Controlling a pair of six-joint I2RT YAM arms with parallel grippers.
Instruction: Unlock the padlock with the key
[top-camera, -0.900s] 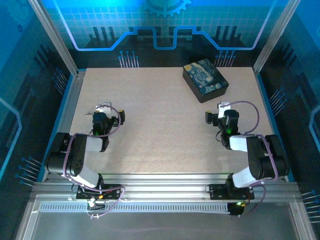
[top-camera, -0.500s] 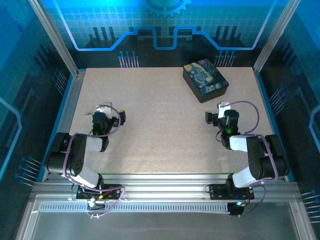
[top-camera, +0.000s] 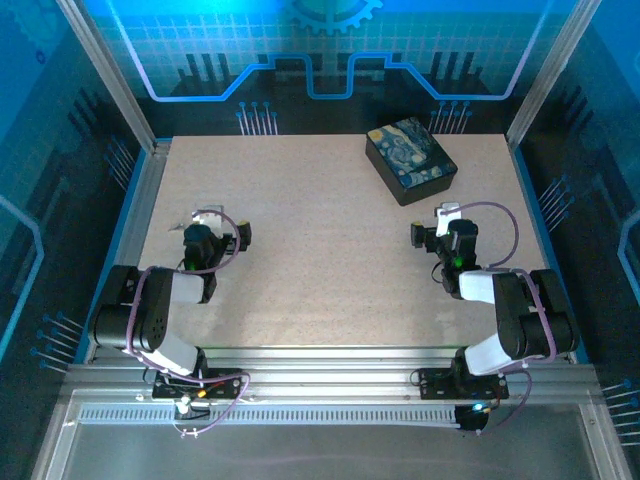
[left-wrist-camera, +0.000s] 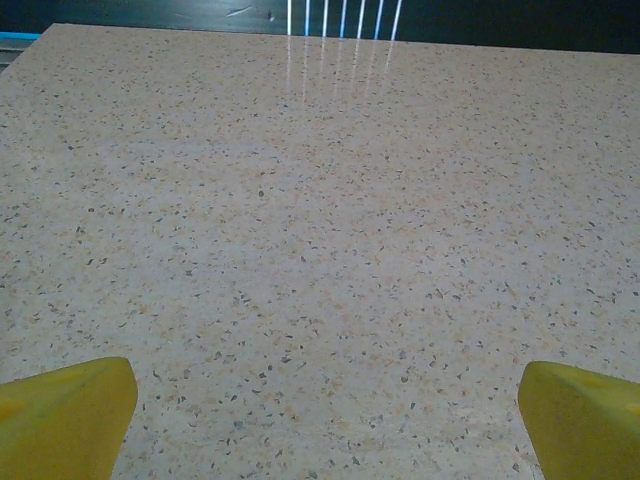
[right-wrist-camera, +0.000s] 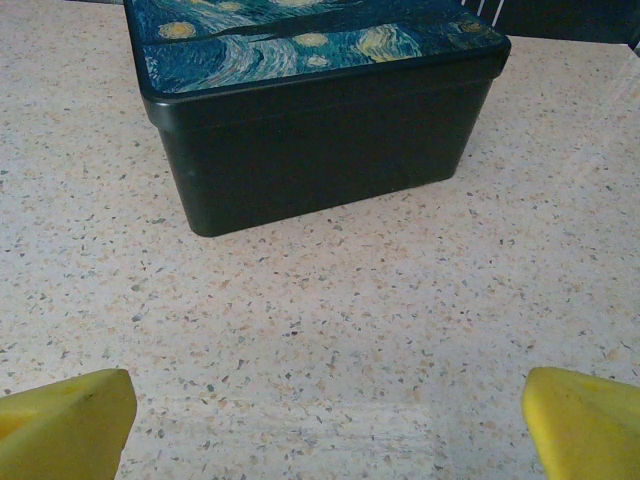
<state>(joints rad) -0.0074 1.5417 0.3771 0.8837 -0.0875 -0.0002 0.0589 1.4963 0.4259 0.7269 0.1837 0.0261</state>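
A pale speckled bench (top-camera: 320, 250) is seen under both arms and is framed by metal rails. On its far right part a black box (top-camera: 410, 160) with a blue and yellow swirled lid is set at an angle to the bench edges. The left arm (top-camera: 150, 310) and the right arm (top-camera: 515, 320) are folded low near the front rail, well apart from each other.

The right hand (top-camera: 442, 232) is held just above the bench, and the box is found ahead of it, near but not touching. In the right wrist view the box (right-wrist-camera: 310, 110) is seen straight ahead of the right hand (right-wrist-camera: 325, 425), its lid on and one long side turned toward the camera. The hand is released: its yellow fingers (right-wrist-camera: 70, 420) are spread to the two lower corners, and bare bench (right-wrist-camera: 350, 340) is seen between them.

The left hand (top-camera: 212, 228) is held low over the left side of the bench. In the left wrist view this hand (left-wrist-camera: 325, 420) is also released, with the yellow fingers (left-wrist-camera: 70, 415) set wide apart and nothing gripped between them. Plain bench (left-wrist-camera: 320, 220) is seen ahead of it up to the dark far edge.

The place of the padlock and of the key cannot be told.
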